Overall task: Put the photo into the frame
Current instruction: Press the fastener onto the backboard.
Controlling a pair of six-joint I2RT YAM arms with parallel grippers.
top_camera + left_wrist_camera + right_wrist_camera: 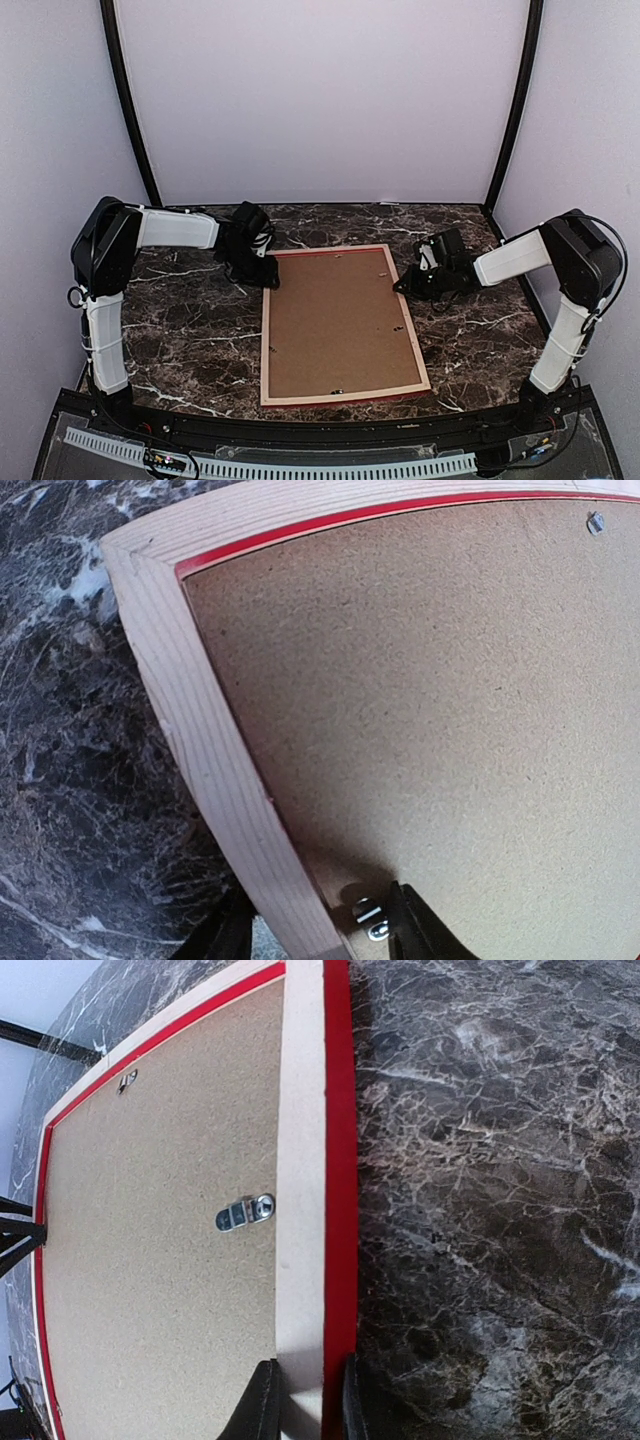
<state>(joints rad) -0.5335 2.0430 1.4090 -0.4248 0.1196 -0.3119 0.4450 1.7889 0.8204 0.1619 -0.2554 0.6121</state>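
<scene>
One frame (268, 335) face down, one brown board (335, 320) inside it.
Two grippers: left gripper (270, 280) part-open astride one rail, right gripper (403, 285) clamping the other.

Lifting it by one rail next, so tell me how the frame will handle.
Probably stiff: the frame has wooden rails. Likely light, since they are thin. Gripped on one rail by the right gripper, it may tilt, and the backing board could shift.
</scene>
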